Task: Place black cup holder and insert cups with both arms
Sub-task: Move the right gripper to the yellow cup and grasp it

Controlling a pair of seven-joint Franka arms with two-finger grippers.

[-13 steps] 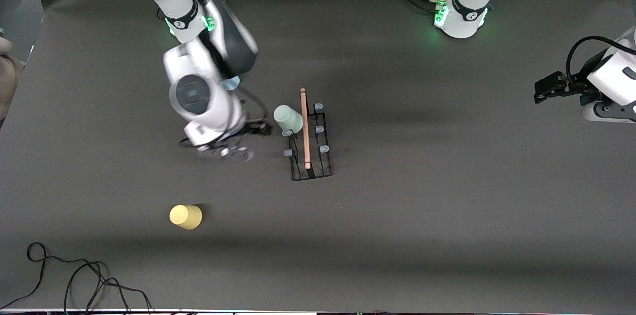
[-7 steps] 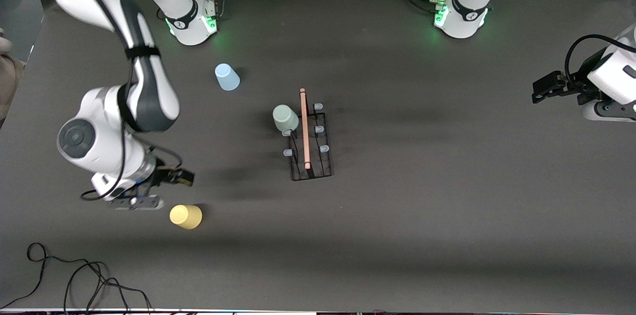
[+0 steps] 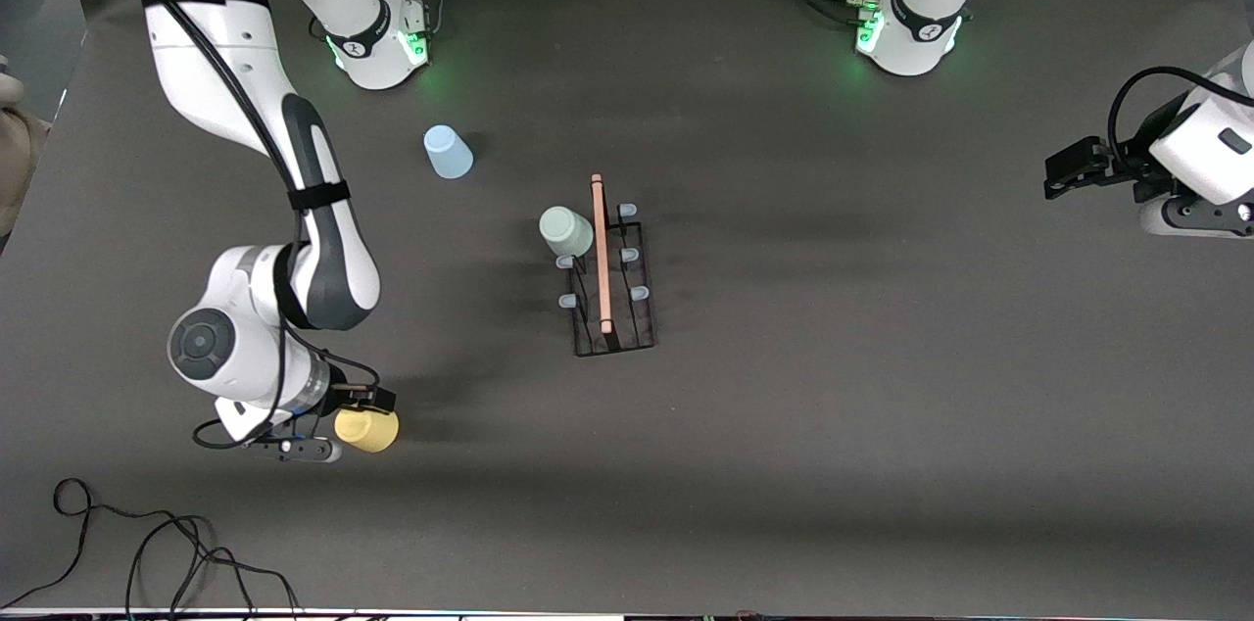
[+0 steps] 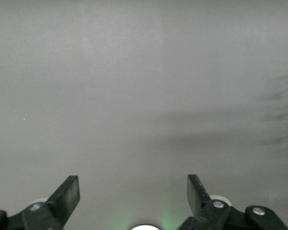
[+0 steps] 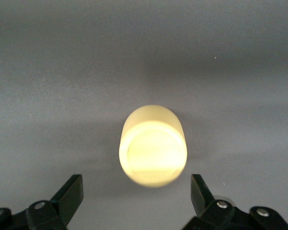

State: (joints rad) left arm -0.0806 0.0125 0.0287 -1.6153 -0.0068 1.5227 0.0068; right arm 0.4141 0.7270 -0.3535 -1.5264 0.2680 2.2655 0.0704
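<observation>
One pale green cup already sits on the black cup holder mid-table. Right tool hovers wide open, empty, over the yellow cup near the front edge; next, descend and close. Left tool waits open, empty, over its table end.

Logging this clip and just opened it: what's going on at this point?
The right arm's tool is open beside the yellow cup, which stands upside down on the table toward the right arm's end, not yet gripped. The black cup holder stands mid-table with the pale green cup already on one peg. The light blue cup waits on the table. The left arm waits at its end, its tool open and empty.
</observation>
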